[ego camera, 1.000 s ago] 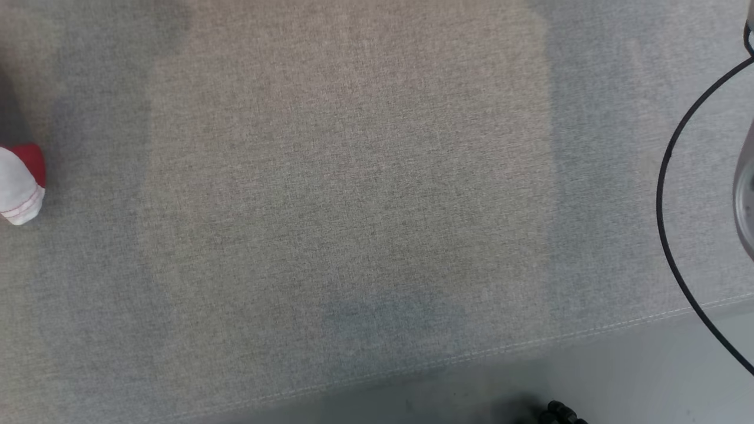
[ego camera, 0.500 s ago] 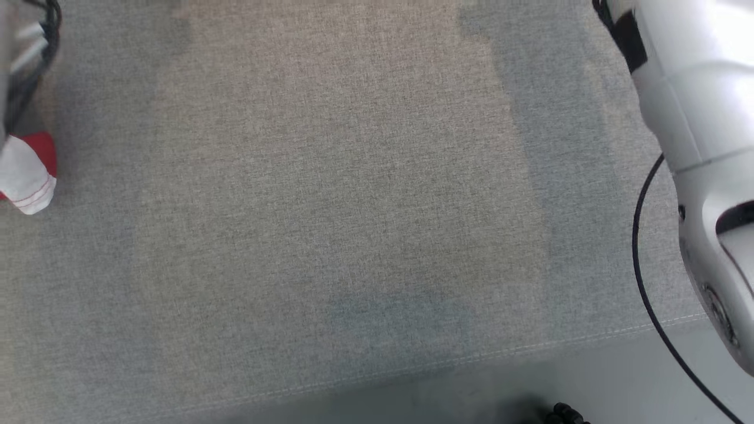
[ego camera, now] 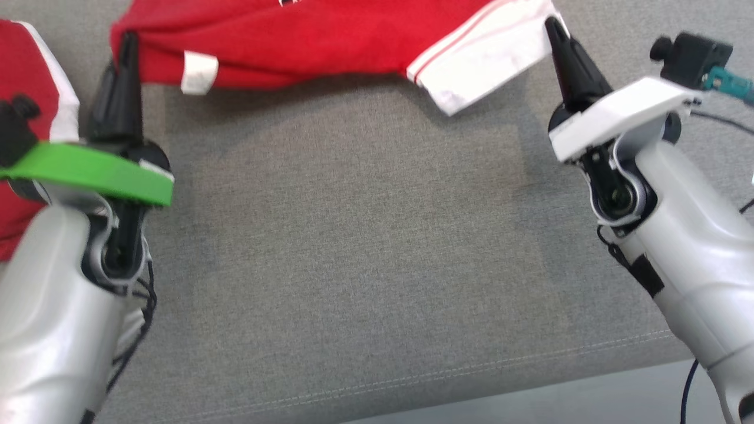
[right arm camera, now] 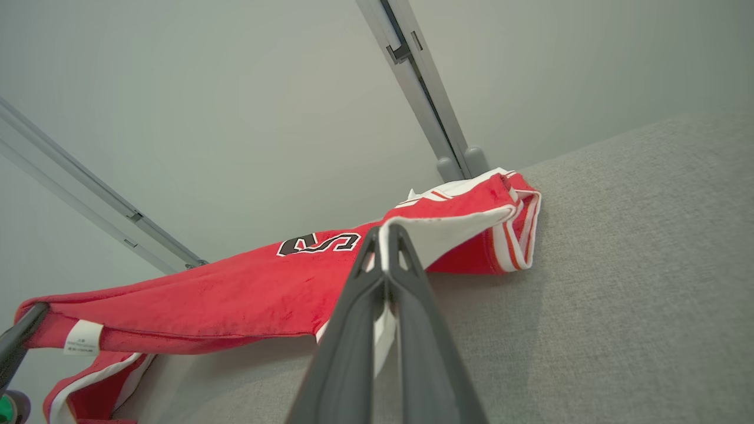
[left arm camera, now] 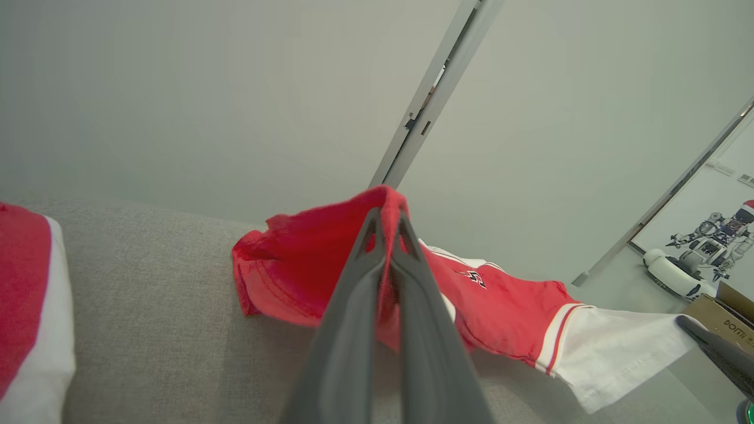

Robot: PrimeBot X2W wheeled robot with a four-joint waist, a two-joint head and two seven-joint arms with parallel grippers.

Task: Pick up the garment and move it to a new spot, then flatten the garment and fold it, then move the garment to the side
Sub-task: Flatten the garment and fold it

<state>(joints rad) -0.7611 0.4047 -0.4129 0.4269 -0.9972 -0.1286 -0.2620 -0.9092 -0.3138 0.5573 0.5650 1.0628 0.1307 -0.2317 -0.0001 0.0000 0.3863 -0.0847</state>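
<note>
Right now our left gripper [ego camera: 126, 41] has its two dark fingers pressed together on a bunched red edge of the garment [ego camera: 330, 41]. The cloth is pinched between the tips and pokes up just past them. Our right gripper [ego camera: 551, 28] is clamped the same way, its tips closed on the hem of the white sleeve [ego camera: 489, 59], which has thin red stripes where it meets the red body.

Between our two pairs of fingers the garment hangs as a sagging red band, held up off the grey cushion [ego camera: 353, 247] and casting a shadow on it. Just inward of the left fingertips a small white label [ego camera: 199, 72] dangles from the lower fold. Nearer the right fingertips, in the right wrist view, black-and-white lettering [right arm camera: 318, 241] shows on the red cloth.

Outward from the left fingers, more red cloth with white trim [ego camera: 29, 82] lies on the cushion; we cannot tell from these views how it joins the stretched part. A green band [ego camera: 88, 171] crosses our left wrist below the fingers.

Beyond both sets of fingertips stands a plain pale wall with a metal rail [left arm camera: 436, 88] running up it. Far off past the right gripper's side, in the left wrist view, we see another robot [left arm camera: 707, 247] and a cardboard box [left arm camera: 721, 312].
</note>
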